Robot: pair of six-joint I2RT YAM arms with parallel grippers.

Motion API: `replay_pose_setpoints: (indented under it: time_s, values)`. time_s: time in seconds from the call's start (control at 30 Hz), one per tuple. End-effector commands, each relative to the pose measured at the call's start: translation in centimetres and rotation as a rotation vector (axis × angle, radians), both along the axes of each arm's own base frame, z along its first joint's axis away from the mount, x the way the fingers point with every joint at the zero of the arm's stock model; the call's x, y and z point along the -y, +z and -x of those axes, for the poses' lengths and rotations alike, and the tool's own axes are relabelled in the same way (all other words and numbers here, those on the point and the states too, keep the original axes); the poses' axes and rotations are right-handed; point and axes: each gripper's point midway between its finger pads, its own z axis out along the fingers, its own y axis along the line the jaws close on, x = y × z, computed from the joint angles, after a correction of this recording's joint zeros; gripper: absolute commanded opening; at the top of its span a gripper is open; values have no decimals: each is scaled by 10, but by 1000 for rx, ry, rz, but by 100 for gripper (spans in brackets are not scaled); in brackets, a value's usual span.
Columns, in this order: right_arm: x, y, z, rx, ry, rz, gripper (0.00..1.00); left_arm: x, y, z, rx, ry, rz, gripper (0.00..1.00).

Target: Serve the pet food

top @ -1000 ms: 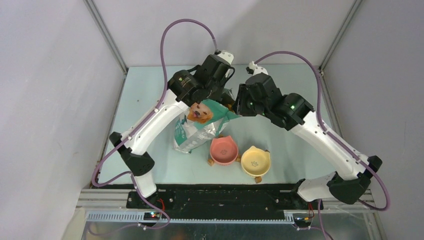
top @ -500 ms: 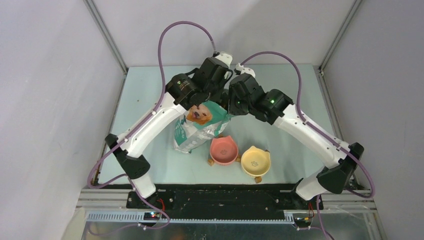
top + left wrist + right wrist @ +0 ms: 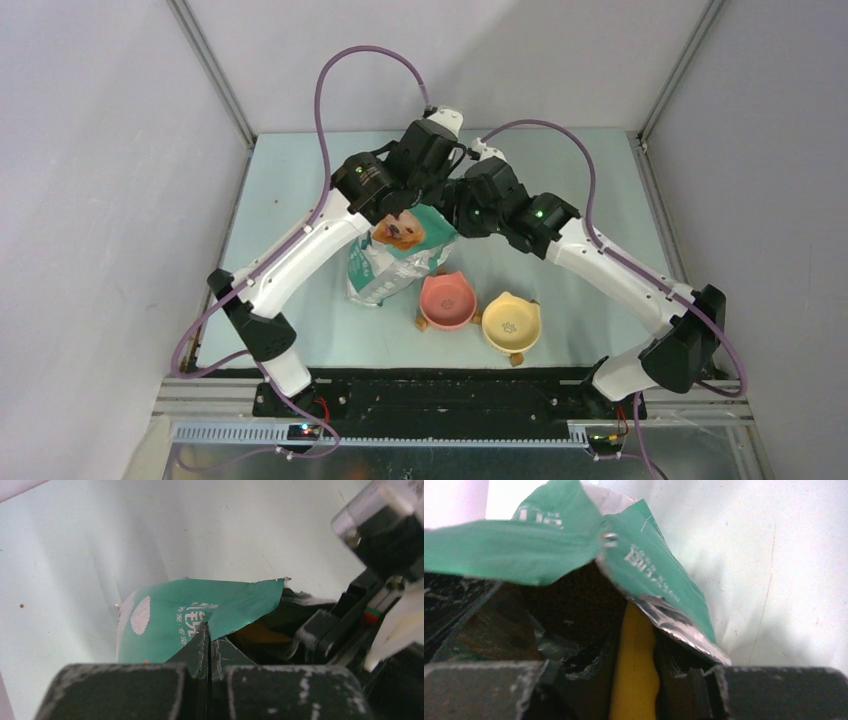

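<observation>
Jaws shut on the rim of the foil bag, the left gripper holds its mouth open as the right gripper, clamped on the scoop, reaches into the pet food inside, seemingly mid-scoop; next, a level carry to the pink bowl.

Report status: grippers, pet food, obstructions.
Left gripper shut on bag rim. Right gripper shut on scoop handle, at bag mouth. Pet food visible in bag; pink bowl, yellow bowl empty. No obstruction seen.
</observation>
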Motion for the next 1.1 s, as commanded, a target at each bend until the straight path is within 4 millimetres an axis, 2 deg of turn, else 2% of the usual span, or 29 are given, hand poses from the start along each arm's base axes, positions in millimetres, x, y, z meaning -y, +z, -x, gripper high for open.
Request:
replay_pose_setpoints:
  time_s: [0.0,0.03,0.07,0.27,0.43,0.57,0.6,0.7,0.73,0.77,1.0,1.07]
  values:
    - [-31,-16,26,-138,150,-193,0,-16,54,-9,153,81,107,0]
    - [-30,-19,26,-146,149,-205,0,-16,55,-10,154,83,109,0]
    - [-35,-11,26,-137,162,-250,0,-16,55,-10,154,82,109,0]
    - [-58,3,39,-185,269,-436,0,-16,54,-10,150,85,108,0]
    - [-65,7,42,-222,286,-552,0,-20,52,-10,150,102,97,0]
    - [-67,22,43,-202,309,-660,0,-32,59,-9,177,140,87,0]
    - [-66,18,43,-216,298,-672,0,-34,60,-9,183,144,91,0]
    - [-62,31,44,-174,301,-738,0,-40,59,-9,183,154,101,0]
    - [-59,28,44,-179,283,-747,0,-41,57,-8,177,157,102,0]
    - [-57,37,45,-151,289,-769,0,-44,56,-9,175,166,103,0]
    - [-42,35,51,-146,209,-801,0,-62,52,-10,167,203,109,0]
    - [-36,40,55,-131,190,-818,0,-65,52,-9,168,205,118,0]
